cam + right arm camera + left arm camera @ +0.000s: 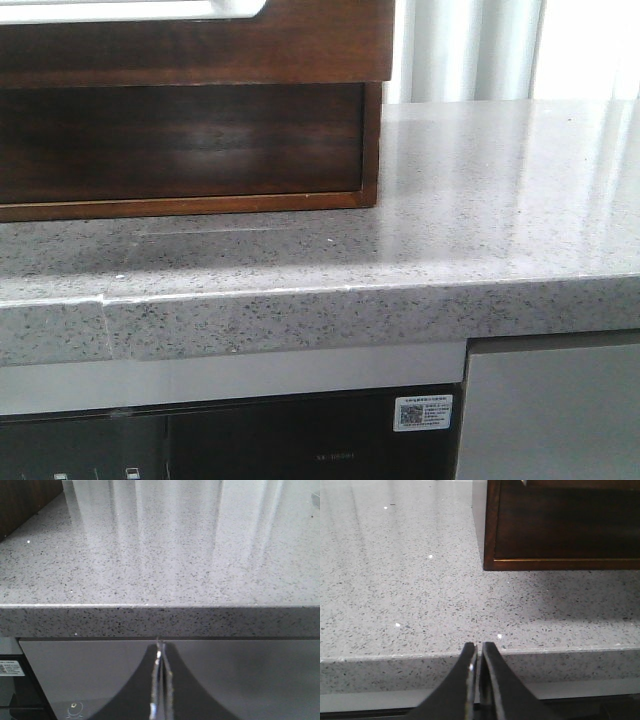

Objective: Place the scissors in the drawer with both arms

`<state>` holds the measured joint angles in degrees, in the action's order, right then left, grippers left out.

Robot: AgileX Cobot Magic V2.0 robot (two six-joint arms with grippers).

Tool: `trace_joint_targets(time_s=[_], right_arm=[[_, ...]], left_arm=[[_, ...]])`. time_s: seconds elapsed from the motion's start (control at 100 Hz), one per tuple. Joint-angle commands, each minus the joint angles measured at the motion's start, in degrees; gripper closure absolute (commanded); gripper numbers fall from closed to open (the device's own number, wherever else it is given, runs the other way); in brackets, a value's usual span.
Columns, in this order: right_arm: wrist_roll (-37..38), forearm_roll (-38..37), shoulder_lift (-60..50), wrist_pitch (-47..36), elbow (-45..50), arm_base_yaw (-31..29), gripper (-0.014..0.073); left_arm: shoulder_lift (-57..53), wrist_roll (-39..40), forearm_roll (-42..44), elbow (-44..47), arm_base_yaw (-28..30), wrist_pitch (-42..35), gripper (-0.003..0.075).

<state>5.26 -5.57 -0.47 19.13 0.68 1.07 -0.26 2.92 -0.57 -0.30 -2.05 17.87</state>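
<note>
The scissors are not in view. The drawer (200, 45) is the wide dark brown glossy front at the top left of the front view, with a pale rounded notch cut into its top edge. I cannot tell if it is pulled out. Neither arm shows in the front view. In the left wrist view my left gripper (479, 647) is shut and empty, its tips level with the counter's front edge (395, 672). In the right wrist view my right gripper (161, 647) is shut and empty, just below and in front of the counter edge (160, 621).
The wooden cabinet frame (371, 140) stands on the speckled grey stone counter (480, 200), with a dark glossy panel (180, 140) under the drawer; the panel also shows in the left wrist view (565, 525). Below the counter are a dark appliance front (300, 440) and a grey door (550, 410).
</note>
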Motion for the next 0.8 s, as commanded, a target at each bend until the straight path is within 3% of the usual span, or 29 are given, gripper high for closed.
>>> trace_joint_targets(time_s=[0.0,0.18,0.79], right_arm=[[-0.8,-0.6,-1.6,-1.2,1.8,-1.9,0.0649],[-0.8,-0.5,-1.6,-1.2,1.8,-5.3,0.0649],[-0.8,-0.2,-1.6,-1.2,1.8,-5.3,0.0649]], left_arm=[[-1.9,0.6,-0.5,1.2,0.1,-4.5,0.0740],[-1.9,0.6,-0.5,1.2,0.1,-4.5,0.0739],[-1.9,0.6,-0.5,1.2,0.1,-4.5,0.0739]])
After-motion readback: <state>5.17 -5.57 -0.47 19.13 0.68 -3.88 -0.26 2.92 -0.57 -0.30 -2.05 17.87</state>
